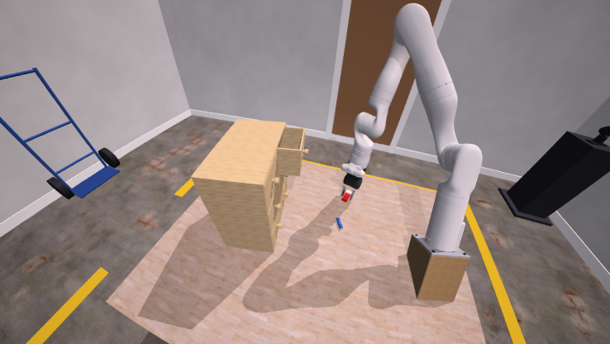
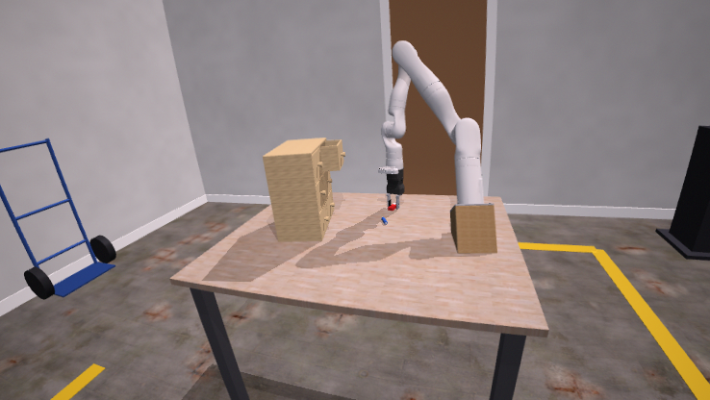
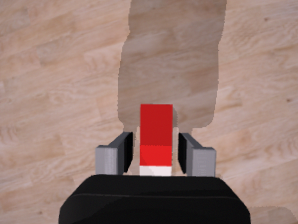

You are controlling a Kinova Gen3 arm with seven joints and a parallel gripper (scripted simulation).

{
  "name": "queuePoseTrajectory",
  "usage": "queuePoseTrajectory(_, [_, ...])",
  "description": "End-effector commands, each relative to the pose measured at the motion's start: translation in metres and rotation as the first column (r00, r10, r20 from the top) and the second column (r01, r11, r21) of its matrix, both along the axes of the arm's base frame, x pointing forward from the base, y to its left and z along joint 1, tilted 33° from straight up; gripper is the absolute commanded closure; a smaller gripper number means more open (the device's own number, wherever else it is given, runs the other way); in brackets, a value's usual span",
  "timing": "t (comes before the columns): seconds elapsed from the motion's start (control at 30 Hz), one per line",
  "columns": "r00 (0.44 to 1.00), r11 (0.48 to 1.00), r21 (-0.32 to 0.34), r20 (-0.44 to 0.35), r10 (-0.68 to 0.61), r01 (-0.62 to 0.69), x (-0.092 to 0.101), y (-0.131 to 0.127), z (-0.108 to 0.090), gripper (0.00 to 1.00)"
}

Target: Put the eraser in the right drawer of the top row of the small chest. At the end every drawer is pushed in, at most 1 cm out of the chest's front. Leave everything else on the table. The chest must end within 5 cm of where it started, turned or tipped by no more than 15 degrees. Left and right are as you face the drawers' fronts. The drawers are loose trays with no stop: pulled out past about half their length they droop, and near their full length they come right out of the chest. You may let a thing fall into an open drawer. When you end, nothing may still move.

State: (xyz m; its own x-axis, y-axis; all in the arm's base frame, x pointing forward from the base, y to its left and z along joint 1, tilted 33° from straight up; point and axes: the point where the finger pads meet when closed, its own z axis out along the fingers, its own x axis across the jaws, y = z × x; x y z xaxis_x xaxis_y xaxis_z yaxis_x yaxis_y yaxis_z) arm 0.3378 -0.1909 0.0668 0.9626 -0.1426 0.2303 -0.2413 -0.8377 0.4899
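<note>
The eraser [image 1: 346, 196] [image 2: 393, 206] [image 3: 157, 137] is a red block with a white end, on the table to the right of the chest. My gripper [image 1: 346, 193] [image 2: 393, 202] [image 3: 155, 146] points straight down and is open. Its fingers stand on either side of the eraser with a small gap on each side. The small wooden chest [image 1: 239, 179] [image 2: 295, 193] stands upright on the table's left part. Its top-row right drawer [image 1: 291, 153] [image 2: 332, 154] is pulled part-way out; the other drawers look pushed in.
A small blue cylinder [image 1: 339, 222] [image 2: 384, 220] lies on the table [image 2: 397, 292] a little in front of the eraser. The arm's wooden base block [image 1: 436, 269] [image 2: 473, 228] stands at the right. A blue hand truck [image 1: 64, 140] and a black box [image 1: 559, 174] are off the table.
</note>
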Motion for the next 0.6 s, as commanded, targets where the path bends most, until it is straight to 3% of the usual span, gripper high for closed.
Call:
queuePoseTrajectory(0.0, [1.0, 1.0, 0.0, 0.001, 0.001, -0.001, 0.0003, 0.0003, 0.0002, 0.25])
queuePoseTrajectory(0.03, [1.0, 1.0, 0.0, 0.001, 0.001, -0.001, 0.0003, 0.0003, 0.0002, 0.25])
queuePoseTrajectory(0.07, [1.0, 1.0, 0.0, 0.001, 0.001, -0.001, 0.0003, 0.0003, 0.0002, 0.55])
queuePoseTrajectory(0.57, [1.0, 1.0, 0.0, 0.001, 0.001, -0.001, 0.0003, 0.0003, 0.0002, 0.55])
